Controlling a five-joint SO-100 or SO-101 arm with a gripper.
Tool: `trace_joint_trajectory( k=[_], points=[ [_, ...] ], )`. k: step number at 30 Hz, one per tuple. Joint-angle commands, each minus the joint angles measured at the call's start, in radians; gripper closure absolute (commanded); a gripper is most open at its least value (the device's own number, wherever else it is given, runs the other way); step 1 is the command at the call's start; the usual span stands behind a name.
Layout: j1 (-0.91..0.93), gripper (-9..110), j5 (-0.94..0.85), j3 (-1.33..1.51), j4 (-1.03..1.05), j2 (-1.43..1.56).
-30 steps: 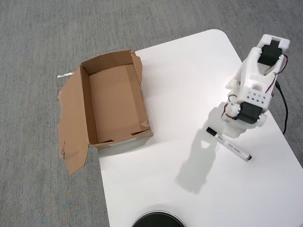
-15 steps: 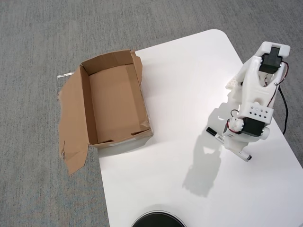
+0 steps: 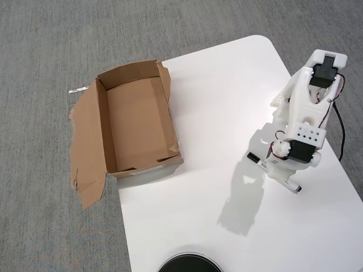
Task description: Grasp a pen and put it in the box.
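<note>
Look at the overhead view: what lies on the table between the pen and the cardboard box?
Nothing. In the overhead view, the stretch of white table between the pen and the box is bare.

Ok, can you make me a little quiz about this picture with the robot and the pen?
1. True or false: the pen is already inside the box.
2. Which end of the pen pokes out toward the box in the overhead view? A) the black cap B) the thin tip C) neither
3. Fill in: the box hangs partly off the white ____, over the grey carpet.

Key:
1. False. The pen lies on the table, under the arm, and the box is empty.
2. A.
3. Table.

Bonus note: the gripper is hidden beneath the arm, but it is slightly open.
</note>
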Motion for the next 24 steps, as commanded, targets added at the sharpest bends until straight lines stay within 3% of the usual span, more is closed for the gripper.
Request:
trace_joint_trajectory(
  k=[1, 24],
  points=[
    [0.005, 91, 0.007, -0.012, 0.002, 0.003],
    [0.013, 86, 0.008, 0.036, -0.046, -0.002]
  ],
)
